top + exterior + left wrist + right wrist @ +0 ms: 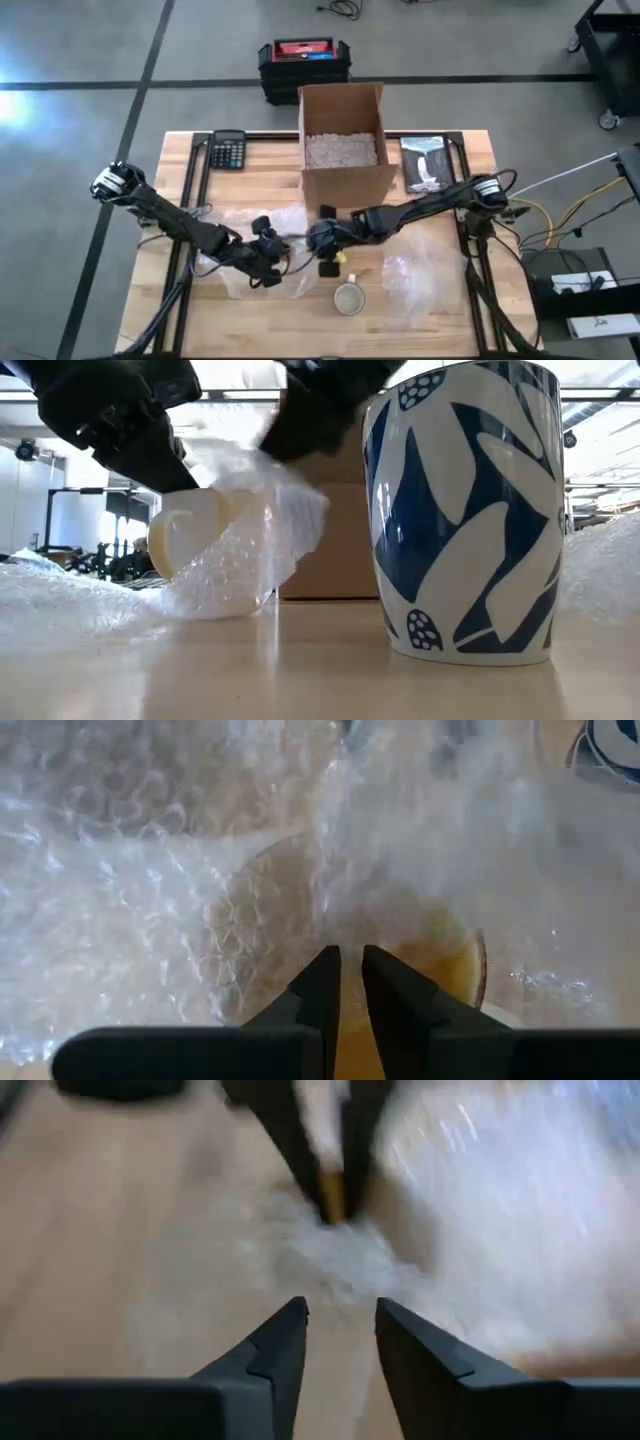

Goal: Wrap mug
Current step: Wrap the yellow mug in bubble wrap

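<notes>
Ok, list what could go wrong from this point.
1. The left tool holds the pale yellow mug itself; the clear bubble wrap may slip free and unfold off it.
2. The blue-and-white leaf-patterned mug stands close by; the right tool could knock it.

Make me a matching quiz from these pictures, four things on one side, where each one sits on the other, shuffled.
Things:
1. calculator
2. cardboard box
3. blue and white mug
4. yellow mug

Places:
A. half under bubble wrap
B. far left corner of the table
C. upright at the near edge
D. far middle, full of packing filler

Pairs: 1-B, 2-D, 3-C, 4-A
</notes>
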{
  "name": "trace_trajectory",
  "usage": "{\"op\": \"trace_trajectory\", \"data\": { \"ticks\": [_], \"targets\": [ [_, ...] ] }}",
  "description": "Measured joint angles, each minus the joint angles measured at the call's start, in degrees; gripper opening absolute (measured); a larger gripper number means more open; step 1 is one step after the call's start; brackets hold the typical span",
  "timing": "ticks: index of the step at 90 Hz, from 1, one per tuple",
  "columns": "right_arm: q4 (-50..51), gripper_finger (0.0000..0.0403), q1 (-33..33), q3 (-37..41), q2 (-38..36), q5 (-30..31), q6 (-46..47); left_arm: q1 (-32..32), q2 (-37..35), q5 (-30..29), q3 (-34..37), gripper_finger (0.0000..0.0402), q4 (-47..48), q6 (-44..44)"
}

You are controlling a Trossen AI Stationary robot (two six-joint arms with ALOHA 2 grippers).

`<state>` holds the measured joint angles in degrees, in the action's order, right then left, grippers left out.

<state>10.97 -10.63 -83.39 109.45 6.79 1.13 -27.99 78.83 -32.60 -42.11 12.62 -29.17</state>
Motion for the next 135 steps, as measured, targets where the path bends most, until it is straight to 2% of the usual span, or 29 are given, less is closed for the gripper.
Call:
{"op": "trace_trajectory", "data": {
  "ticks": [18,26,37,44,50,66,75,81,96,101,110,123,135],
  "targets": [
    [-0.3,0.0031,1.8,-3.1,5.4,0.3,0.4,0.0,-0.2,0.1,-0.1,0.0036,-0.1,0.0],
    [0.2,0.0008,1.8,-3.9,6.4,0.2,0.3,0.0,-1.3,2.7,-1.6,0.0036,2.4,0.2],
    [2.1,0.0005,1.8,-4.3,6.8,0.1,0.4,-0.1,-4.2,7.9,-6.5,0.0036,10.6,-0.5],
    [2.4,0.0007,1.8,-4.3,6.9,0.1,0.4,-0.3,-6.0,7.8,-9.1,0.0036,15.9,-1.2],
    [2.0,0.0007,1.8,-4.3,6.9,0.1,0.4,-0.4,-7.4,4.2,-10.2,0.0036,17.7,-0.4],
    [2.0,0.0001,1.8,-4.3,6.9,0.1,0.3,0.6,-8.5,-14.1,-8.4,0.0036,18.2,2.3],
    [2.1,0.0002,1.8,-4.3,6.9,0.1,0.3,2.3,-7.6,-18.4,-6.1,0.0036,16.4,2.1],
    [2.2,0.0002,1.8,-4.3,6.9,0.1,0.3,3.6,-6.6,-15.6,-4.4,0.0036,13.5,2.0],
    [2.2,0.0002,1.8,-4.3,6.9,0.1,0.3,4.1,-3.1,3.4,-1.0,0.0036,1.4,6.3],
    [2.3,0.0002,1.8,-4.3,6.9,-0.4,0.3,3.5,-1.9,7.0,-0.9,0.0036,-0.3,6.9],
    [2.4,0.0002,1.7,-4.2,6.9,-0.9,0.3,2.5,-0.1,8.0,-1.0,0.0036,-1.2,7.1],
    [3.5,0.0002,1.8,-4.2,6.2,0.1,0.3,3.2,2.0,5.0,-0.8,0.0036,-2.0,6.0],
    [10.2,0.0002,1.9,-7.3,3.4,0.5,0.3,3.7,3.0,4.7,-0.9,0.0036,-2.0,5.7]
  ]
}}
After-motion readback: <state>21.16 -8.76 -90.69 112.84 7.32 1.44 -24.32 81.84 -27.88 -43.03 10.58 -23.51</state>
